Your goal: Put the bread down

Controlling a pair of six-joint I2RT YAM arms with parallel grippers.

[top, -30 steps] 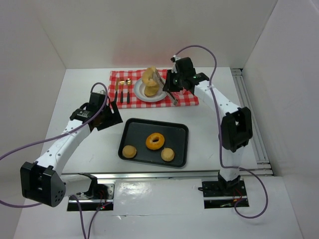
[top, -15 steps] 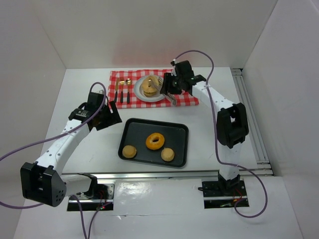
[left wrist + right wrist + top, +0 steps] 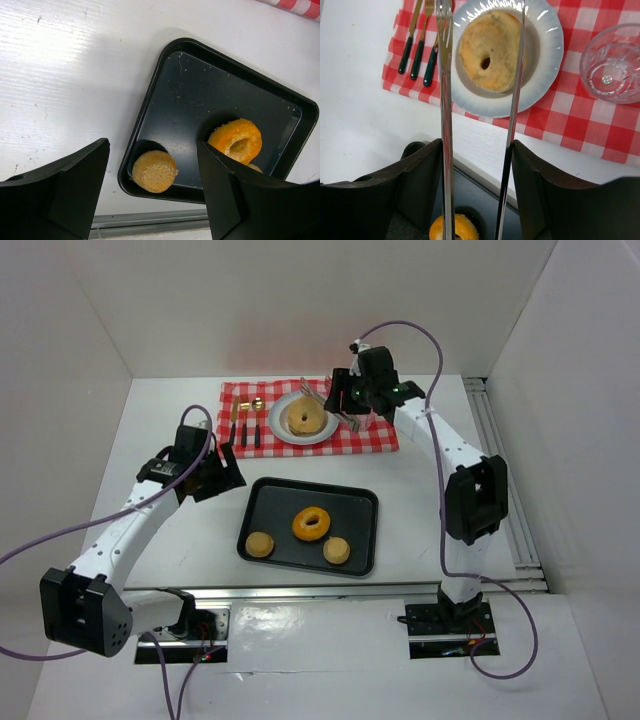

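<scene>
The bread, a pale ring-shaped roll (image 3: pixel 303 418), lies flat on the white plate (image 3: pixel 325 435) on the red checked cloth. In the right wrist view the bread (image 3: pixel 490 50) sits between the spread tips of metal tongs (image 3: pixel 445 100) without touching them. My right gripper (image 3: pixel 348 406) (image 3: pixel 477 145) holds the tongs by their arms, just right of the plate (image 3: pixel 545 60). My left gripper (image 3: pixel 222 472) (image 3: pixel 152 144) is open and empty, above the left edge of the black tray (image 3: pixel 300 500).
The tray (image 3: pixel 200 100) holds an orange doughnut (image 3: pixel 312 524) (image 3: pixel 236 141) and two small round buns (image 3: pixel 260 543) (image 3: pixel 336 551). Cutlery (image 3: pixel 245 425) lies left of the plate. A clear glass (image 3: pixel 610 70) stands right of it. White walls enclose the table.
The bread went from standing on edge in the tongs to lying flat on the plate. The tongs opened and drew back to the right. The left arm stayed put.
</scene>
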